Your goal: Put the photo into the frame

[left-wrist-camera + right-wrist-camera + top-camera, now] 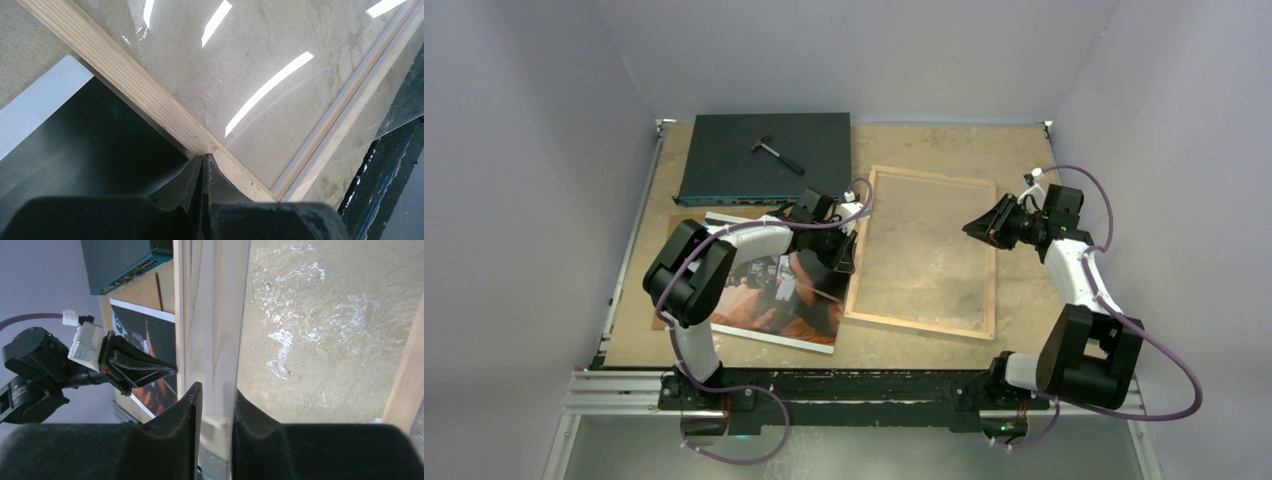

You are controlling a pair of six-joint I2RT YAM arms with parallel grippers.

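Note:
The frame [869, 245] lies flat mid-table with its light wood rim up. The photo [774, 295] lies image side up just left of it, its right edge against the frame's left rail. My left gripper [844, 250] is shut and empty. In the left wrist view its tips [202, 159] touch the wood rail [150, 105] where the dark photo [75, 150] meets it. My right gripper [976, 228] is at the frame's right rail. In the right wrist view it [216, 392] is closing on a clear pane [220, 315] seen edge-on.
A dark flat box with ports [764, 155] stands at the back left with a small hammer [776, 152] on it. A brown backing board [686, 222] lies under the photo. The clear pane overhangs the frame corner toward the table's front edge. Grey walls enclose the table.

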